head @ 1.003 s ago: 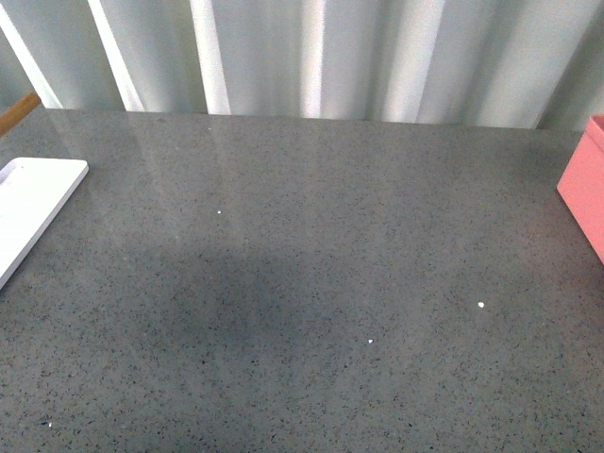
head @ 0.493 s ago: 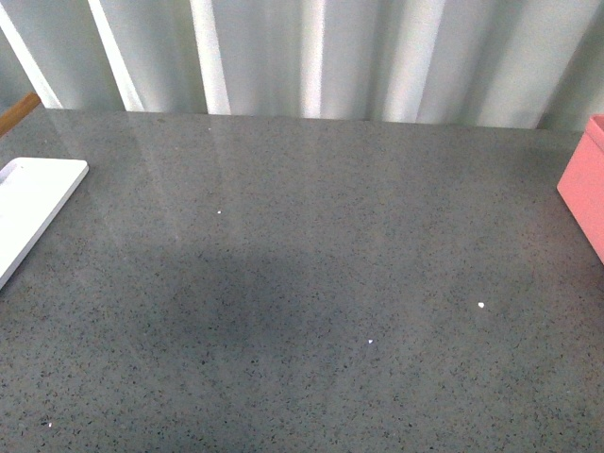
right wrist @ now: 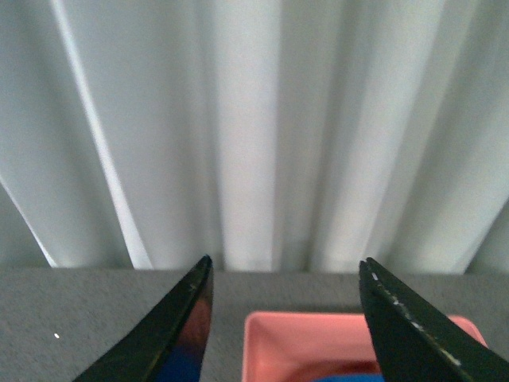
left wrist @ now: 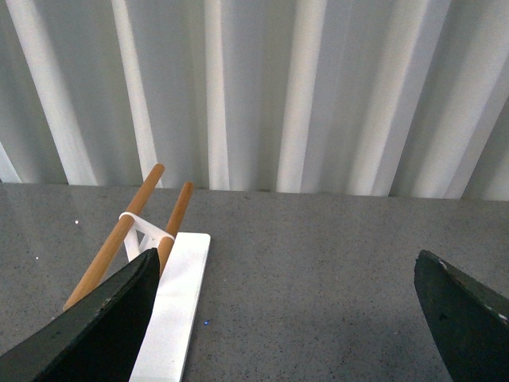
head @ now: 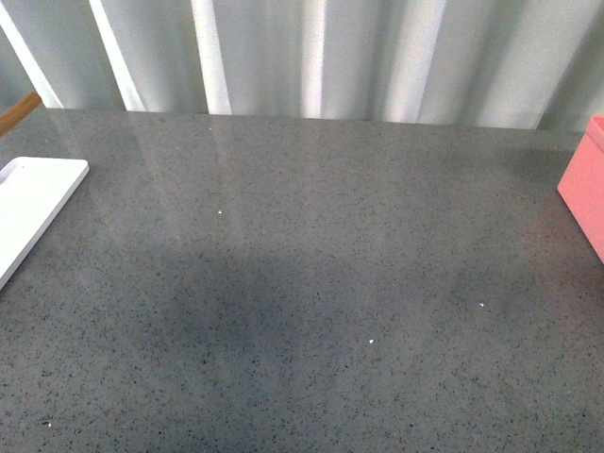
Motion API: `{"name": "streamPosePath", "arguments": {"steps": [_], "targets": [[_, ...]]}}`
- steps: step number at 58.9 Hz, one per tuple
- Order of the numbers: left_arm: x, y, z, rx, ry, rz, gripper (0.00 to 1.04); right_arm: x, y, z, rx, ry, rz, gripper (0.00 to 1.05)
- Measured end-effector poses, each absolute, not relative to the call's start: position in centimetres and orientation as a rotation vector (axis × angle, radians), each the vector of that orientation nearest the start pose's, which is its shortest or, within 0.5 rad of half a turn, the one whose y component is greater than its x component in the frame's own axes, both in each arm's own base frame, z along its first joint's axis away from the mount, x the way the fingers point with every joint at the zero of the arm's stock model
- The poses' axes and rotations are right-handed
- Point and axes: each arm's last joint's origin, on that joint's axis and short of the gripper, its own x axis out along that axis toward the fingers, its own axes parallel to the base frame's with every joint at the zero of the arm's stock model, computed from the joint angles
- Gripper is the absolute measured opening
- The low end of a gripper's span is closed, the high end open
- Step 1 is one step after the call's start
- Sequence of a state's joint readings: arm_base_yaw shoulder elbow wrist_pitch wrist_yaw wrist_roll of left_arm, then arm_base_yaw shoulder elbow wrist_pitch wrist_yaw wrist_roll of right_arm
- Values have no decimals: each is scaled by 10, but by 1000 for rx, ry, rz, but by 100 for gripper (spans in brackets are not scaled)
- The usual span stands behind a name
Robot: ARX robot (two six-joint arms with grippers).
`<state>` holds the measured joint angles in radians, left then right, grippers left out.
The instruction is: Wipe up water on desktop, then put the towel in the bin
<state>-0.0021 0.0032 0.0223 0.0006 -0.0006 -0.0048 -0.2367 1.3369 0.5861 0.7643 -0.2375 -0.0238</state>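
Your right end effector (right wrist: 282,318) hung spread above the pink bin (right wrist: 310,338), blue towel (right wrist: 350,370) inside; your left end effector (left wrist: 286,318) gaped near the white rack.

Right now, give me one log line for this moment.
desktop: no towel on it | towel: blue in bin | left gripper: open | right gripper: open, above bin
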Motion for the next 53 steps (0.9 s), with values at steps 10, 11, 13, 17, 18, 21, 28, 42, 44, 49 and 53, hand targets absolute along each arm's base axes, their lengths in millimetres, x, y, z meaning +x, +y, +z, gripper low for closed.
{"name": "streamPosePath", "arguments": {"steps": [10, 11, 13, 17, 18, 21, 28, 42, 44, 49, 53], "targets": [[96, 0, 171, -5, -20, -2, 98, 231, -36, 209, -17, 15, -2, 4], [96, 0, 171, -5, -20, -2, 98, 226, -34, 206, -17, 18, -4, 3], [96, 0, 171, -5, -20, -2, 98, 219, -31, 203, -16, 16, -7, 3], [96, 0, 171, -4, -20, -2, 98, 205, -24, 197, -17, 9, 3, 3], [96, 0, 171, -5, -20, -2, 98, 203, -22, 196, -17, 8, 5, 3], [96, 0, 171, -5, -20, -2, 98, 195, -19, 193, -18, 7, 5, 3], [96, 0, 171, -5, -20, -2, 98, 183, -15, 187, -17, 11, 2, 3], [96, 0, 171, -5, -20, -2, 98, 161, -1, 178, -18, 13, 9, 3], [96, 0, 171, -5, -20, -2, 98, 159, 0, 177, -18, 12, 12, 3], [96, 0, 171, -5, -20, -2, 98, 153, 0, 175, -18, 12, 5, 3], [96, 0, 171, -4, -20, -2, 98, 147, 0, 174, -18, 10, 5, 3]]}}
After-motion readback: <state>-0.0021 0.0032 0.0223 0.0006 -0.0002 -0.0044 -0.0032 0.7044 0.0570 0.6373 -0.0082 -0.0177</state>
